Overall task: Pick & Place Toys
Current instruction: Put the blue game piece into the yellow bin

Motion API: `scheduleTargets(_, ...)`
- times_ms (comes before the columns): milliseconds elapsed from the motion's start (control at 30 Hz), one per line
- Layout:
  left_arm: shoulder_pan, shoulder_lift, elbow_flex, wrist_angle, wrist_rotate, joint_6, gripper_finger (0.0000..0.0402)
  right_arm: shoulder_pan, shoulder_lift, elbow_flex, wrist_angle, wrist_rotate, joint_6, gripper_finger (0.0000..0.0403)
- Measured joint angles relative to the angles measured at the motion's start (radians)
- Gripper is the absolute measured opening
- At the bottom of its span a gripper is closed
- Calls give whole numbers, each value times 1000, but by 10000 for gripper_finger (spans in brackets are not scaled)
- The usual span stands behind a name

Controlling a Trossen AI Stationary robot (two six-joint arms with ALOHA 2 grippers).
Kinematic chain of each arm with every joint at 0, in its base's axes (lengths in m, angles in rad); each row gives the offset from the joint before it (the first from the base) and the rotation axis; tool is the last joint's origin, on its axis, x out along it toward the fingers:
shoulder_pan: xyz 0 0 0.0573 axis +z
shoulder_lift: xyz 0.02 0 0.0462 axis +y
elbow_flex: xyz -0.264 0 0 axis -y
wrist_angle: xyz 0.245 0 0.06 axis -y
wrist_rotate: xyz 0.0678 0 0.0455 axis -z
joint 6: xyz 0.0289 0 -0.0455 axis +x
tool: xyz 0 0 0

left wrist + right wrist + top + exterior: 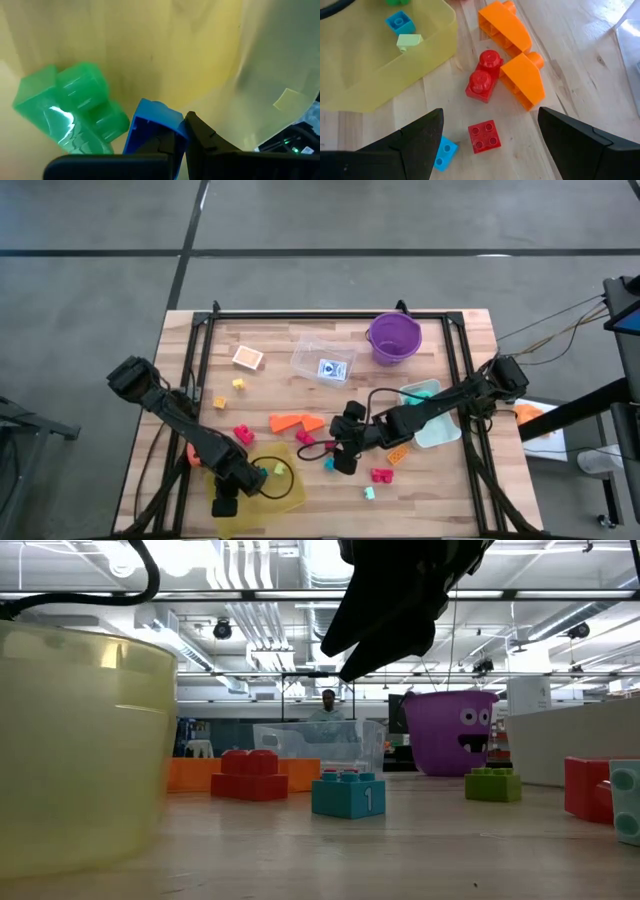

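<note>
The flat yellow tray (290, 498) lies at the table's near left, and my left gripper (225, 502) reaches into it, shut on a small blue brick (150, 120). Beside that brick a green brick (75, 107) lies on the tray floor. Another blue brick (399, 21) and a pale green piece (409, 40) also lie in the tray. My right gripper (490, 145) hangs open above the table's middle, over a square red brick (484, 136). A two-stud red brick (482, 80) and two orange wedges (520, 75) lie just beyond it. My left gripper has the blue brick by one side wall (175, 127), pinched between the two fingers. One finger seems to sit in the brick's hollow underside and the other outside. The fingers slant down from above. Whether the brick rests on the tray floor, I cannot tell.
A clear tub (322, 360) and the purple bucket (394, 337) stand at the far side. A pale tub with a teal thing in it stands under the right arm. Loose bricks dot the middle: teal (348, 795), green (492, 785), red (250, 775), pink (381, 475).
</note>
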Motion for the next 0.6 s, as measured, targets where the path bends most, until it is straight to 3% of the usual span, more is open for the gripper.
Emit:
scheduleTargets(167, 0, -13, 29, -90, 17, -19, 8, 0, 0, -1, 0, 0, 0, 320)
scheduleTargets(600, -2, -43, 38, -94, 2, -50, 8, 0, 0, -2, 0, 0, 0, 320)
